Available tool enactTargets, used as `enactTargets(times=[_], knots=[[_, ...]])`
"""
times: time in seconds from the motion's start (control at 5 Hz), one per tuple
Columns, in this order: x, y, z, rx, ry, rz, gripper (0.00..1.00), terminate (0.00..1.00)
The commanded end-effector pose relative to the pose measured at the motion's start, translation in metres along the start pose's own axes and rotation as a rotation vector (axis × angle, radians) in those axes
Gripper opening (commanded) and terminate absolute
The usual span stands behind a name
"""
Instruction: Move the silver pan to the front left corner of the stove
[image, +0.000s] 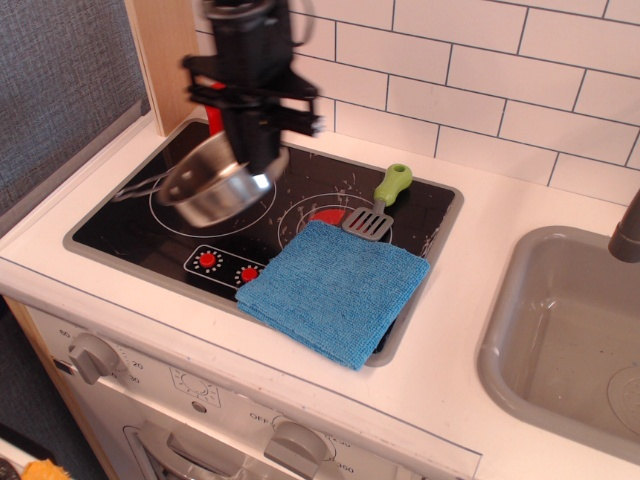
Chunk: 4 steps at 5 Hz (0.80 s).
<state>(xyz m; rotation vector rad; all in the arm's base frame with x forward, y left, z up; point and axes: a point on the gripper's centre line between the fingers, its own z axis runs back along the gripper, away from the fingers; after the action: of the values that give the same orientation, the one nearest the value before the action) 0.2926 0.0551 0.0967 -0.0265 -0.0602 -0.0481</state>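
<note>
The silver pan (212, 188) hangs tilted in the air above the left burner of the black stove (120, 228), its wire handle pointing left. My gripper (262, 165) is shut on the pan's right rim and holds it up. The arm comes down from the top of the view and hides the back left of the stove. The image of the arm and the pan is motion-blurred.
A blue cloth (335, 288) lies on the stove's front right. A green-handled spatula (377, 203) lies behind it on the right burner. Red knobs (207, 261) are printed at the front. A grey sink (565, 330) is on the right.
</note>
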Motion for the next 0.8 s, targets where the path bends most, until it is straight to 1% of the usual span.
enactTargets(times=[0.0, 0.2, 0.4, 0.6], knots=[[-0.015, 0.046, -0.007, 0.011, 0.034, 0.081, 0.00, 0.00], [-0.009, 0.052, -0.030, 0.012, 0.074, 0.091, 0.00, 0.00], [-0.002, 0.053, -0.043, 0.005, 0.106, 0.085, 0.00, 0.00], [-0.001, 0.051, -0.055, -0.002, 0.140, 0.088, 0.00, 0.00]])
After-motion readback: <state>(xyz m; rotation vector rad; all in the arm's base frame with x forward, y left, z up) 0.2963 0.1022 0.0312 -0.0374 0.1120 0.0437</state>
